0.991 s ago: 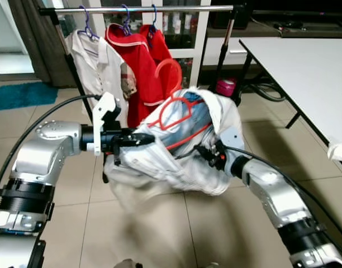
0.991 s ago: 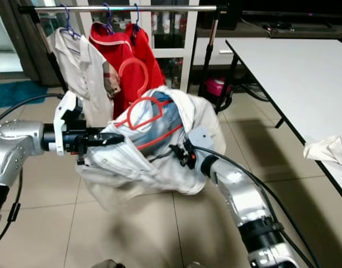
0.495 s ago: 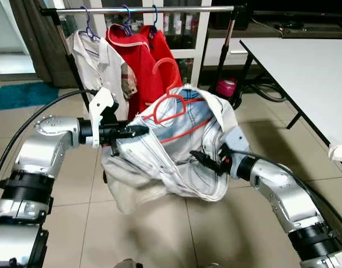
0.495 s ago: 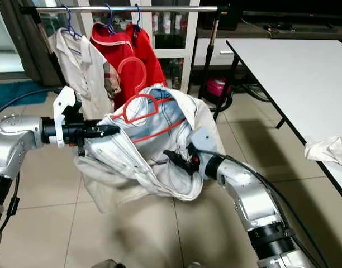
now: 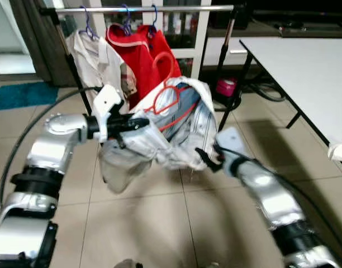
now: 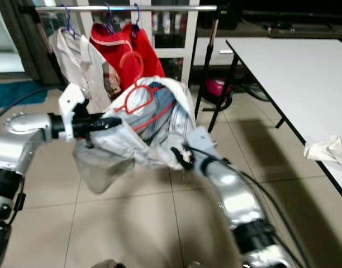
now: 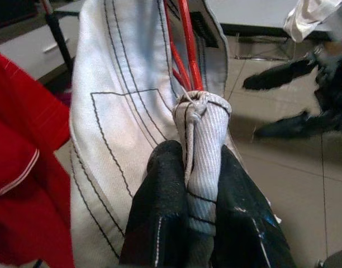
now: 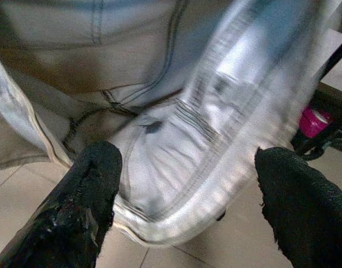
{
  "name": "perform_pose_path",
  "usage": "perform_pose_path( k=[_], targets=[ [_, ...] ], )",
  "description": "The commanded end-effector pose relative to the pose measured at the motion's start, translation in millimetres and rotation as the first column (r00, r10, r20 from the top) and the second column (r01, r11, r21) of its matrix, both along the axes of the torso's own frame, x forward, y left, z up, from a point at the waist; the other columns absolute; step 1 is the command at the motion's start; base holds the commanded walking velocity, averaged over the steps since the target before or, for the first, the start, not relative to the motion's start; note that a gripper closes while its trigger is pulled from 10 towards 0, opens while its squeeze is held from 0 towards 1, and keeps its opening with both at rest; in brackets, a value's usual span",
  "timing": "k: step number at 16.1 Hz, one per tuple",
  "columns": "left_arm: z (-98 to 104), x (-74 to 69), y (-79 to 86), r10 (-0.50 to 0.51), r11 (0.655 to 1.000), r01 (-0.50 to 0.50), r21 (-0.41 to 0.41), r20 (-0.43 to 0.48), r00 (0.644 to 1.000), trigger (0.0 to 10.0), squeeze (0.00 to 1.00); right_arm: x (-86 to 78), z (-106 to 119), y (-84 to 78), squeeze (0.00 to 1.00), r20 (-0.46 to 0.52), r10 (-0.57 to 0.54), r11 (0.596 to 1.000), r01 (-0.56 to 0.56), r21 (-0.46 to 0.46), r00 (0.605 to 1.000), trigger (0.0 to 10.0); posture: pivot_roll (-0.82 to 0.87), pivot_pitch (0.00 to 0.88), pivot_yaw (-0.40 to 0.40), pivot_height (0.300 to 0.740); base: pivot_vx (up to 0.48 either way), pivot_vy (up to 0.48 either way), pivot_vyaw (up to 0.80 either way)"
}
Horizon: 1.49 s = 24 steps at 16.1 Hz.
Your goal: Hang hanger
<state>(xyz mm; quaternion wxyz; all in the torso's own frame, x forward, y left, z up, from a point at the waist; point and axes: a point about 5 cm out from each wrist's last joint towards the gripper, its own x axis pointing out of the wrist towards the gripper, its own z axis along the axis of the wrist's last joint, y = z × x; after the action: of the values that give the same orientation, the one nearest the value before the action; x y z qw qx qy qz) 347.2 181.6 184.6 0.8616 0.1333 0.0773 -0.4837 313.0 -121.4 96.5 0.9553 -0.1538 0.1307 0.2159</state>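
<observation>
Pale denim jacket point(image 5: 176, 131) on red hanger point(image 5: 170, 97), left claw point(image 7: 196, 184) clamped on it, right claw point(image 8: 182, 212) spread apart.

Beige tiled floor point(image 5: 160, 223), a white table point(image 5: 305, 72) at right, a teal rug point(image 5: 20, 95) far left.

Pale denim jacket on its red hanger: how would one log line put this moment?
left gripper: shut on pale denim jacket | right gripper: open beside hem | red plastic hanger: below rail, unhung
</observation>
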Motion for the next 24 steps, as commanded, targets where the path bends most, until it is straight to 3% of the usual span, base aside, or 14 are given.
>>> perform_pose_path(
  k=[1,3,4,6,8,9,10,14,17,19,21,24],
  targets=[
    [13,5.1,-5.9,-0.013,0.999,0.01,0.034,0.09,0.996,0.0,0.0,3.6,4,1.6,0.0,0.019,-0.045,0.999,0.045,-0.008,0.999,10.0,-0.13,0.0,0.011,0.74,0.0,0.0,0.0],
    [11,8.6,-4.0,0.011,0.996,-0.021,0.091,0.119,0.993,0.0,0.0,3.8,9,1.2,0.0,0.042,-0.074,0.997,0.073,0.033,0.996,10.0,-0.12,0.0,0.007,0.74,0.0,0.0,0.0],
    [10,11.8,1.1,0.034,0.989,-0.054,0.137,0.147,0.989,0.0,0.0,3.8,20,-5.5,0.0,0.106,-0.071,0.995,0.062,0.083,0.992,10.0,-0.12,0.0,0.006,0.74,0.0,0.0,0.0],
    [10,14.1,12.6,0.058,0.976,-0.096,0.197,0.187,0.981,0.0,0.0,-6.3,42,-14.9,0.0,0.241,0.088,0.993,-0.105,0.059,0.967,10.0,-0.13,0.0,0.008,0.74,0.0,0.0,0.0],
    [10,13.7,18.1,0.045,0.97,-0.095,0.225,0.215,0.976,0.0,0.0,-17.5,55,-22.4,0.0,0.268,0.199,0.973,-0.222,0.06,0.943,10.0,-0.14,0.0,0.015,0.74,0.0,0.0,0.0],
    [8,10.4,22.0,-0.016,0.967,-0.046,0.252,0.24,0.971,0.0,0.0,-30.2,70,-34.4,0.0,0.263,0.349,0.926,-0.374,0.053,0.899,10.0,-0.14,0.0,0.017,0.74,0.0,0.0,0.0],
    [8,7.1,23.2,-0.064,0.966,-0.002,0.258,0.249,0.966,0.0,0.0,-28.9,85,-44.6,0.0,0.277,0.392,0.904,-0.423,0.059,0.877,10.0,-0.14,0.0,0.017,0.74,0.0,0.0,0.0],
    [7,1.4,19.5,-0.165,0.961,0.091,0.259,0.277,0.947,0.0,0.0,-17.7,101,-52.1,0.0,0.268,0.502,0.854,-0.52,-0.003,0.822,10.0,-0.15,0.0,0.017,0.74,0.0,0.0,0.0],
    [5,-6.1,14.1,-0.275,0.947,0.214,0.239,0.261,0.925,0.0,0.0,-0.2,109,-60.4,0.0,0.195,0.618,0.783,-0.619,-0.066,0.761,10.0,-0.14,0.0,-0.005,0.74,0.0,0.0,0.0],
    [5,-8.5,12.9,-0.307,0.94,0.249,0.233,0.261,0.915,0.0,0.0,3.5,104,-51.4,0.0,0.115,0.723,0.691,-0.717,-0.097,0.681,10.0,-0.13,0.0,-0.02,0.74,0.0,0.0,0.0],
    [6,-9.3,12.2,-0.32,0.937,0.262,0.232,0.261,0.911,0.0,0.0,4.8,101,-43.8,0.0,0.097,0.758,0.653,-0.749,-0.113,0.645,10.0,-0.12,0.0,-0.025,0.74,0.0,0.0,0.0],
    [10,-9.2,12.6,-0.33,0.935,0.277,0.22,0.265,0.906,0.0,0.0,2.5,97,-30.1,0.0,0.051,0.843,0.537,-0.837,-0.104,0.535,10.0,-0.12,0.0,-0.03,0.74,0.0,0.0,0.0]
  ],
)
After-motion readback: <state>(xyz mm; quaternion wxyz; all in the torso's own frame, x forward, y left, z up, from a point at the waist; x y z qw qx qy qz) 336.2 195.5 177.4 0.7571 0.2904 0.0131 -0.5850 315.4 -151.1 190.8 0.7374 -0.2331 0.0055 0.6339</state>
